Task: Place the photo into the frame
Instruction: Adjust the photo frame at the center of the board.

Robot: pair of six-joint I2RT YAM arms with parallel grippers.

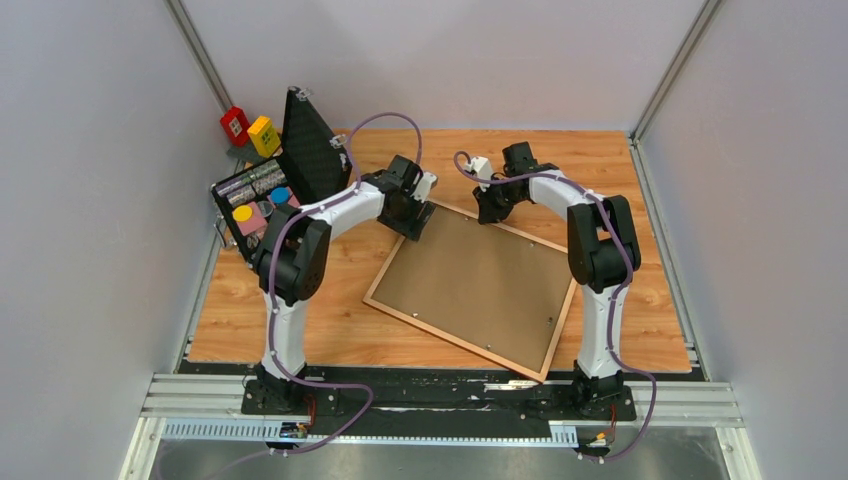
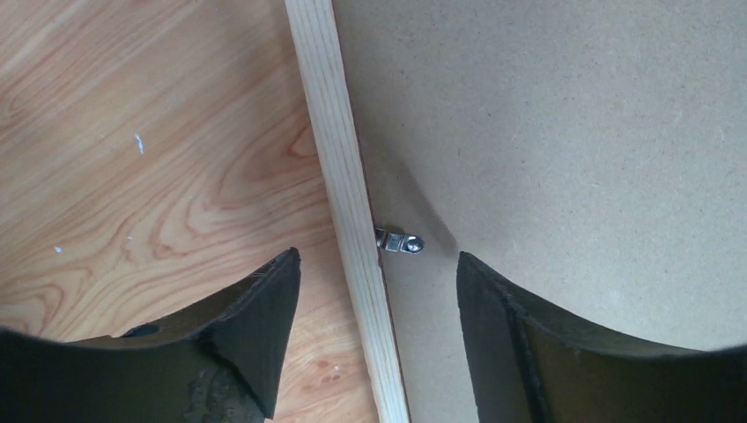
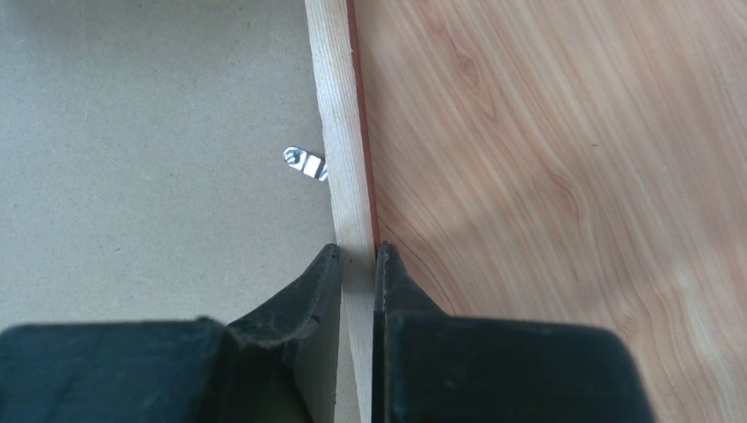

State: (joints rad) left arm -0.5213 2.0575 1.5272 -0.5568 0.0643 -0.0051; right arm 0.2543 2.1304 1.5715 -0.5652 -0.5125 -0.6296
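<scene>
Frame [image 3: 339, 106] back-up on table [image 1: 330, 330], right pincer [image 3: 357, 256] tight on its rail, left pincer [image 2: 377, 264] spread over another rail.

Your right gripper [image 3: 357, 257] pinches the frame [image 3: 339, 132] rail, one finger each side. A metal tab [image 3: 305, 164] lies on the board [image 3: 132, 159], against the rail.

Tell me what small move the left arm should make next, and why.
Probably lift the left gripper away from the metal clip: it hangs open over the frame rail and that clip, while the right gripper pinches the rail steady.
</scene>
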